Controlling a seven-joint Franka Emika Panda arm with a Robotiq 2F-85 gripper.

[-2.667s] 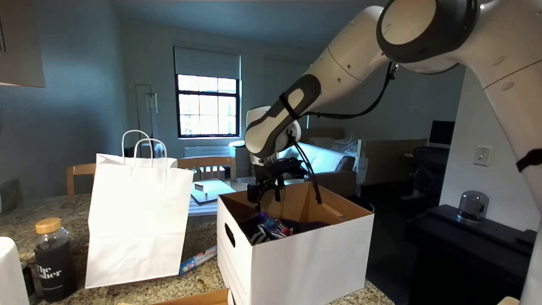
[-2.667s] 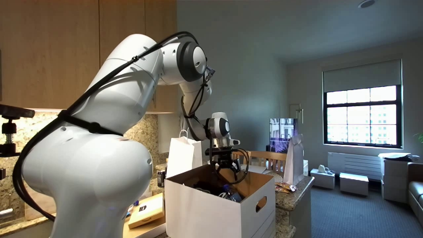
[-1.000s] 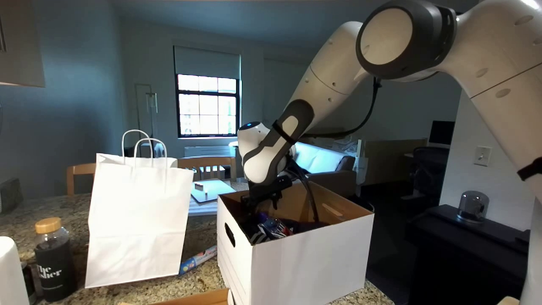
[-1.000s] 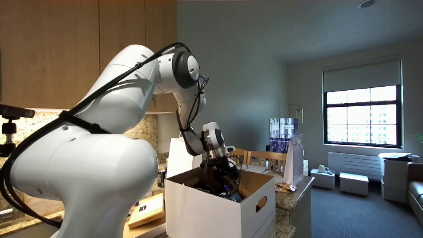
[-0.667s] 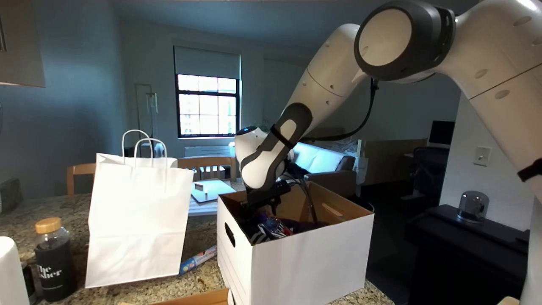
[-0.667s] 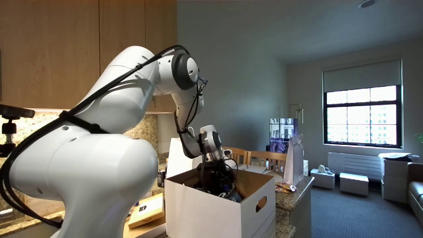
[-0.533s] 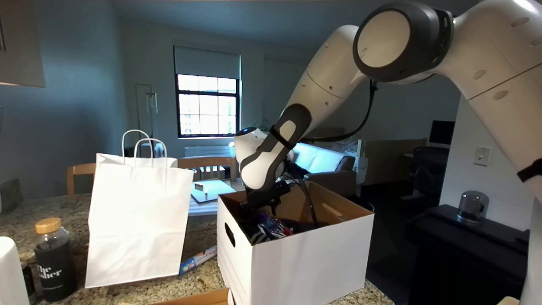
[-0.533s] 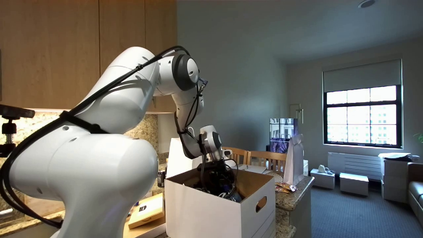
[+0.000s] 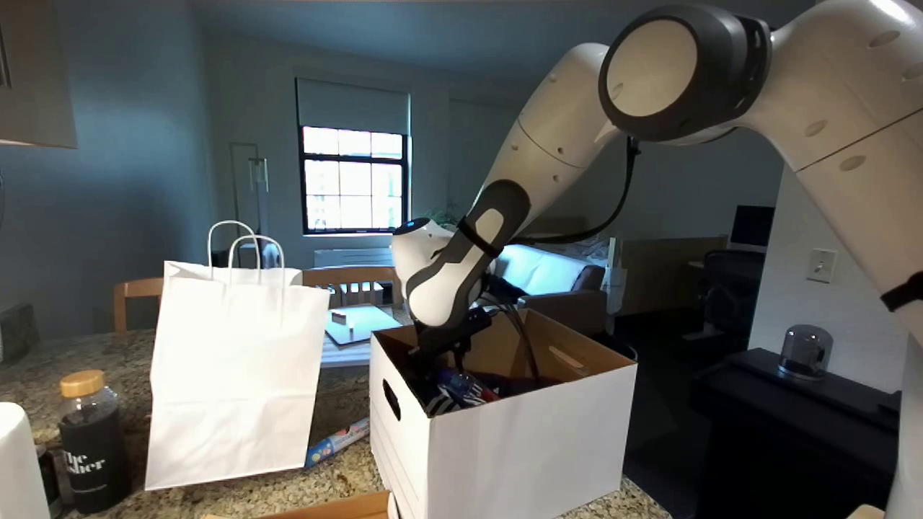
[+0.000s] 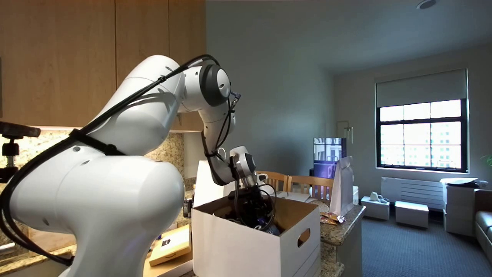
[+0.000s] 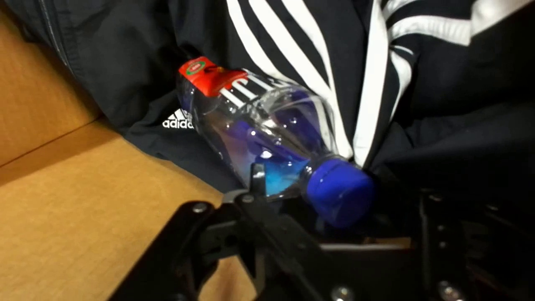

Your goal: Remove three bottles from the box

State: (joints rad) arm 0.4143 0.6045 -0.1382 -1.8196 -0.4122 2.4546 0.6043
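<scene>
The white cardboard box [image 9: 533,440] stands on the counter with its top uncovered, as seen in both exterior views. A clear plastic bottle [image 11: 288,121] with a blue cap and a red label patch lies in it on black clothing. My gripper [image 11: 345,186] reaches down into the box over the capped end. One finger [image 11: 258,177] overlaps the bottle's shoulder in the wrist view; the far finger is dark and hard to make out. The cap sits between the parted jaws, with a gap visible on each side. In an exterior view the bottle [image 9: 465,386] is partly covered by the gripper.
Black striped clothing [image 11: 125,46] fills the box beneath the bottle. The brown box wall [image 11: 50,96] is close to the gripper. Beside the box stand a white paper bag [image 9: 238,382], a blue tube [image 9: 337,441] and a jar with a wooden lid [image 9: 92,447]. Flat cardboard [image 10: 173,244] lies nearby.
The arm has come down into the box and shifted slightly toward the bag side. Lately a visible finger has drawn inward, narrowing the jaws around the cap end. The box has stayed put.
</scene>
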